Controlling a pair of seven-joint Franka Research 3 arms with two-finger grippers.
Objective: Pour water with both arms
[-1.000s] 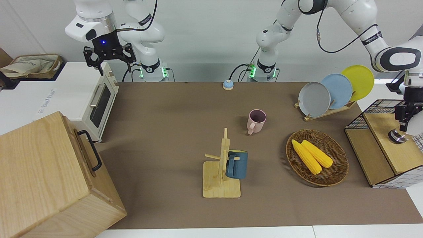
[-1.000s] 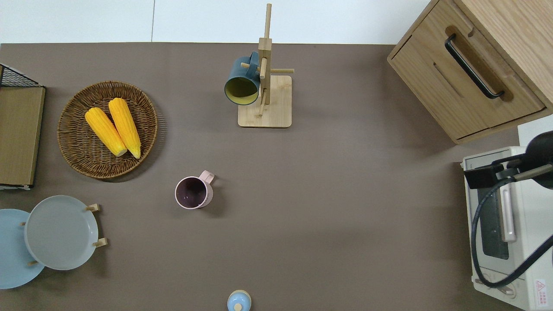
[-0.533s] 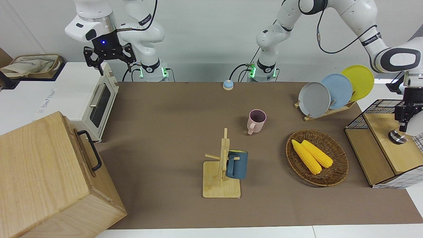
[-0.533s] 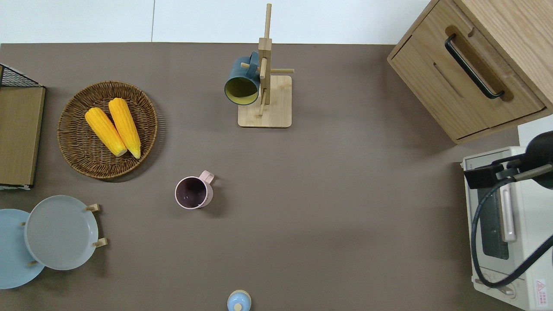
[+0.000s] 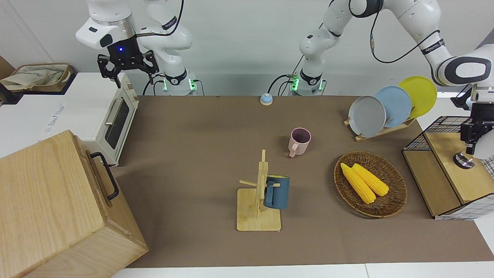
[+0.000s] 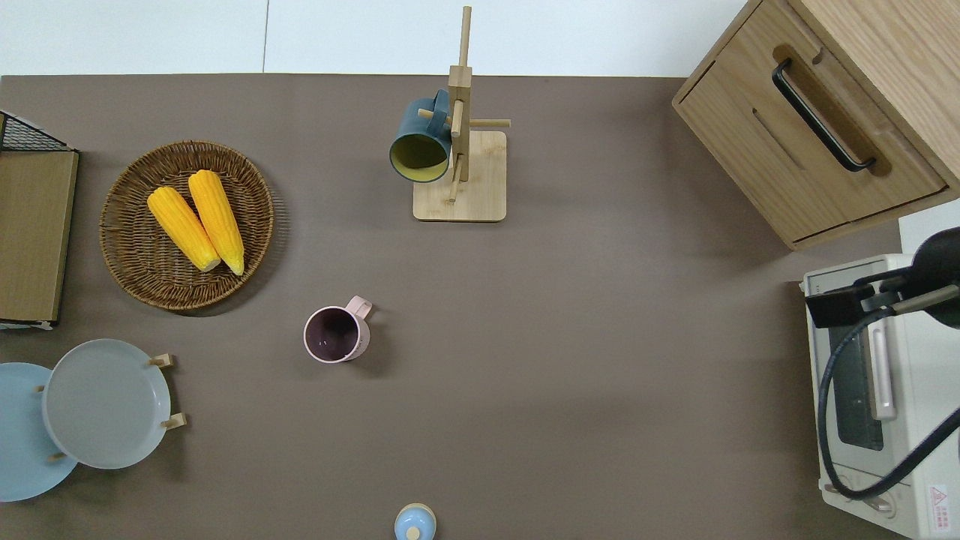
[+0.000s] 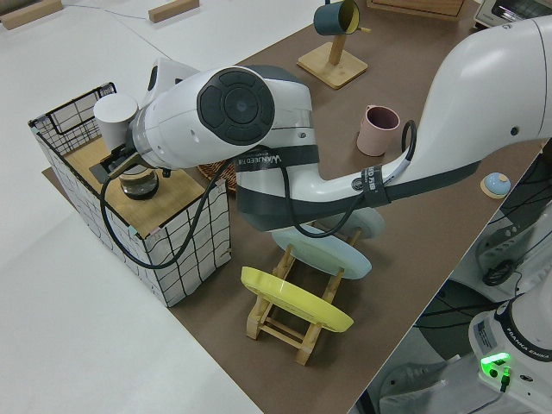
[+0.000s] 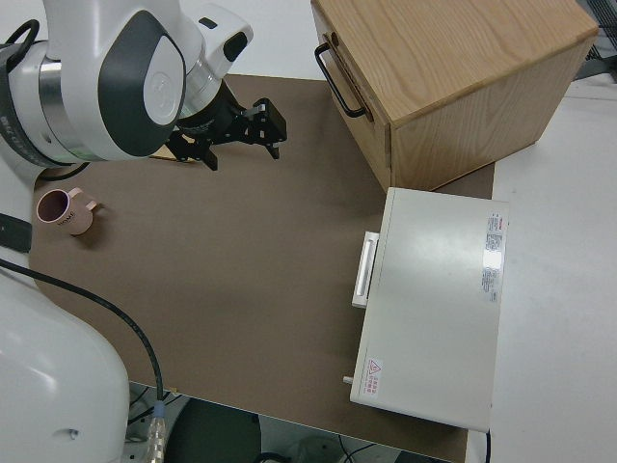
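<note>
My two arms are glossy white, jointed, strung with black cables. My left gripper [image 5: 471, 141] hangs at the left arm's end of the table, directly over a small round glass kettle with a metal rim [image 5: 464, 160] that stands on the wooden top of a wire-grid rack [image 5: 444, 131]; I cannot tell whether its fingers are apart or together. My right arm is parked, its black gripper [image 5: 127, 70] showing a blue light and its fingers spread apart.

On the brown mat a matte pink mug [image 5: 299, 141] stands upright, its handle pointing away from me. Farther from me, a dark blue mug [image 5: 276, 192] with a yellow inside hangs on a pale wooden peg stand [image 5: 257, 216]. Toward the left arm's end lies a round woven basket [image 5: 393, 200] holding two yellow corn cobs [image 5: 364, 182].
</note>
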